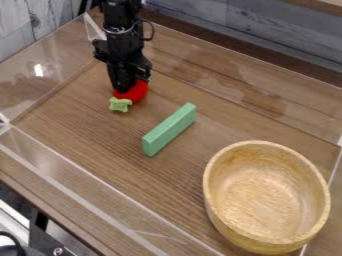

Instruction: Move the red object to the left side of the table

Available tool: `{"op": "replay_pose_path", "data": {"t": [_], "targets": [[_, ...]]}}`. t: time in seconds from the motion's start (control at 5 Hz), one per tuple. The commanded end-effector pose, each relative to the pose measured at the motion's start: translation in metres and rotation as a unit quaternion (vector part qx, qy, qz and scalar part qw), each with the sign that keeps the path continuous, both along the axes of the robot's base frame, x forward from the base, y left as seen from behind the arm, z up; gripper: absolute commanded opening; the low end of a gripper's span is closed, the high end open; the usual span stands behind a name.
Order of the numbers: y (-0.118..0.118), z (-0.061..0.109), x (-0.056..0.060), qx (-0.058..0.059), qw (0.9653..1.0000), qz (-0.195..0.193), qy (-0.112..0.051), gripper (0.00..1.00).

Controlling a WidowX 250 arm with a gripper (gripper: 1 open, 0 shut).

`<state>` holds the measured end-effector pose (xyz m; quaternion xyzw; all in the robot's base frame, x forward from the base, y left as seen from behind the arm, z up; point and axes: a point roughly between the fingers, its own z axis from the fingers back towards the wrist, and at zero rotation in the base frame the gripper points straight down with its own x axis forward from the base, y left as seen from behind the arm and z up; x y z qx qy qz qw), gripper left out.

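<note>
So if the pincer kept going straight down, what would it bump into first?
The pincer points down and is already shut on the red toy, which seems to sit on the table. So next it would press into the table.
</note>
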<state>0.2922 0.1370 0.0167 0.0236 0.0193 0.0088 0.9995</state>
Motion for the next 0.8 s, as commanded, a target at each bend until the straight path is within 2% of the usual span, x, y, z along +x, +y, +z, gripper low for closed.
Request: {"op": "replay_pose_path", "data": {"t": [0.0,0.6], "targets": [[-0.004,-0.012,-0.023,-0.014,0.999,-0.001,0.042,0.0],[-0.006,-0.008,-0.034,-0.018,0.9979,-0.005,0.062,0.0]]}}
